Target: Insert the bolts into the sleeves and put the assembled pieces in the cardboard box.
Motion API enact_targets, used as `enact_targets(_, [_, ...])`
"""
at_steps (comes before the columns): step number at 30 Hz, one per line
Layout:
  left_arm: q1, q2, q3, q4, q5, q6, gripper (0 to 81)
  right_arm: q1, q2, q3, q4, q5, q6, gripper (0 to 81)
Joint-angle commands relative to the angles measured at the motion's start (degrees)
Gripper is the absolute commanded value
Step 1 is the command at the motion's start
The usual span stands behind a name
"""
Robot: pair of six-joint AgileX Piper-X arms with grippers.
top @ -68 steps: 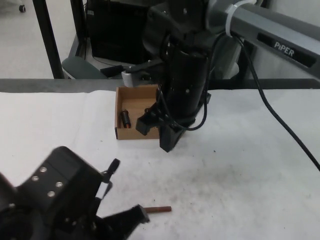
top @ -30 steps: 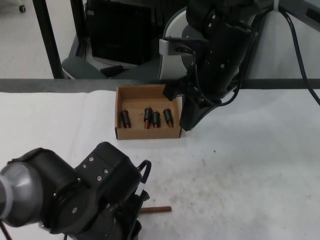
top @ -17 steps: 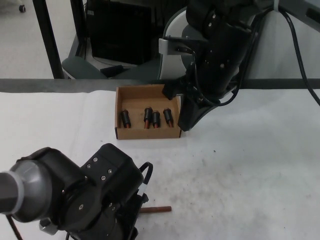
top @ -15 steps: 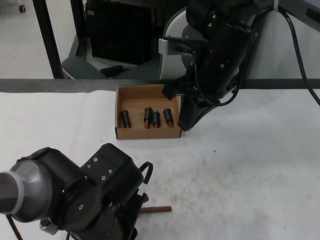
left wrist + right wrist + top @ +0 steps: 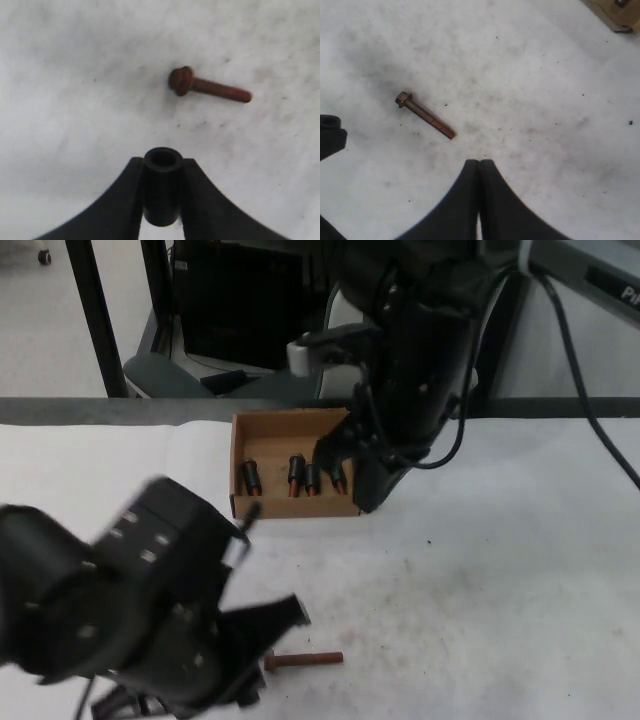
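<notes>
A rusty brown bolt (image 5: pixel 305 659) (image 5: pixel 207 87) (image 5: pixel 425 115) lies loose on the white bench near the front. My left gripper (image 5: pixel 162 200) is shut on a black sleeve (image 5: pixel 162 192), held end-up a short way from the bolt's head. In the high view the left arm (image 5: pixel 150 610) looms at the front left, just beside the bolt. The cardboard box (image 5: pixel 285 508) at the back holds several assembled pieces (image 5: pixel 296 473). My right gripper (image 5: pixel 479 200) (image 5: pixel 365 495) hangs at the box's right front corner, shut with nothing in it.
A corner of the box (image 5: pixel 615 12) edges into the right wrist view, and part of the left arm (image 5: pixel 330 140) appears beside the bolt. White bench cloth stretches right of the bolt. A dark frame and equipment stand behind the bench.
The left arm has lifted and swung, its gripper now pointing towards the bolt. The right arm has shifted left, partly covering the box's right end.
</notes>
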Motion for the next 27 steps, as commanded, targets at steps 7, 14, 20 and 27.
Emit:
enact_targets(7, [2.1,-17.2,0.0,0.7,-5.3,15.6,0.8,8.0,-1.2,2.3,-0.1,7.1,-6.1,0.3])
enact_targets(14, [2.1,-30.6,0.3,4.5,-9.0,24.0,0.8,12.7,-1.7,5.4,-4.7,11.3,-12.4,0.3])
enact_targets(20, [2.1,-38.4,0.3,6.5,-9.4,28.4,0.8,14.4,-1.8,8.7,-10.5,12.0,-14.2,0.3])
enact_targets(27, [2.1,-41.9,0.3,6.5,-9.4,29.8,0.8,14.4,-1.8,18.1,-12.6,11.8,-14.2,0.3])
